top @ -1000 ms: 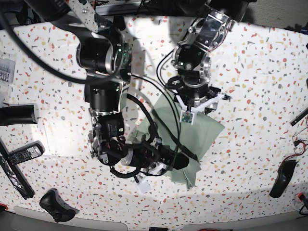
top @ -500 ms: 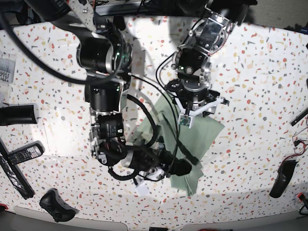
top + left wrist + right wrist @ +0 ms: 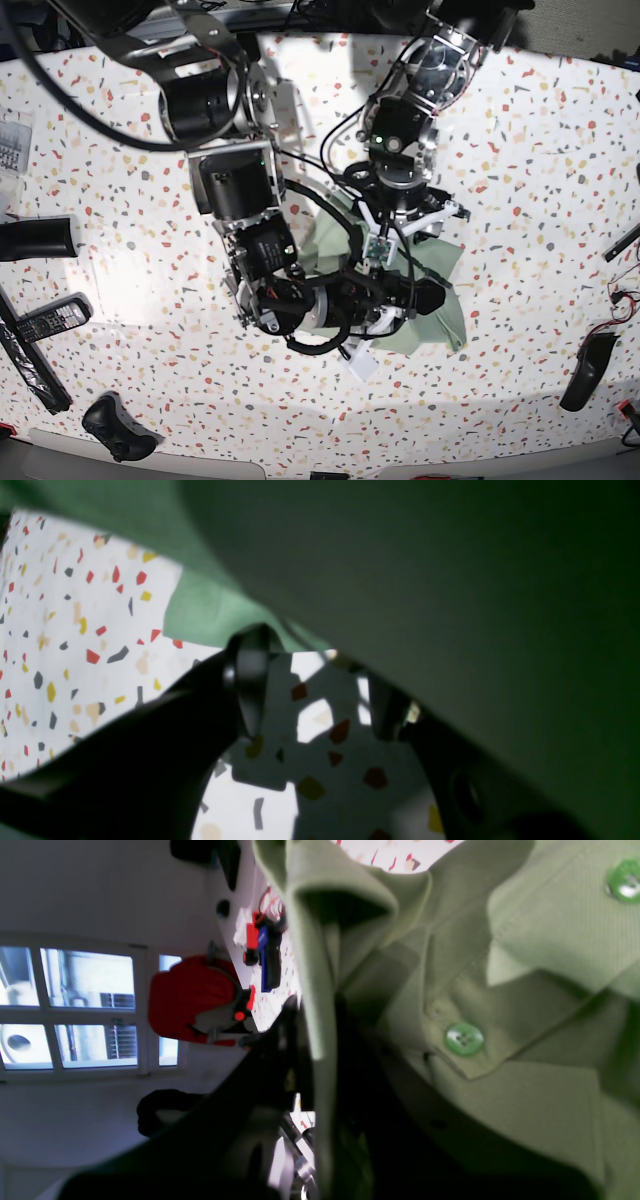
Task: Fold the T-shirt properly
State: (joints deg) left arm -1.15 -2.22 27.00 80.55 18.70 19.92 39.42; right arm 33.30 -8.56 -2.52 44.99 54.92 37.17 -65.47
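Observation:
The pale green T-shirt (image 3: 443, 325) lies bunched on the speckled table (image 3: 520, 160) between my two arms. My right gripper (image 3: 426, 298) is shut on a folded edge of it. In the right wrist view that fold of T-shirt (image 3: 500, 990) runs down between the dark fingers (image 3: 280, 1050), with the collar and two green buttons (image 3: 464, 1039) beside it. My left gripper (image 3: 405, 230) hovers over bare table beside the lifted cloth. In the left wrist view it (image 3: 320, 700) stands open, bare shadowed table between its fingers (image 3: 247, 680), and T-shirt cloth (image 3: 450, 580) hangs close over the camera.
A remote (image 3: 45, 322), a black controller (image 3: 115, 425) and a dark cylinder (image 3: 35, 238) lie at the table's left. A black object (image 3: 585, 370) and wires sit at the right edge. Black cables (image 3: 335, 150) loop between the arms.
My right arm has swung to the right, dragging the held fold and the shirt's lower part rightward. The left gripper has barely moved and stays open.

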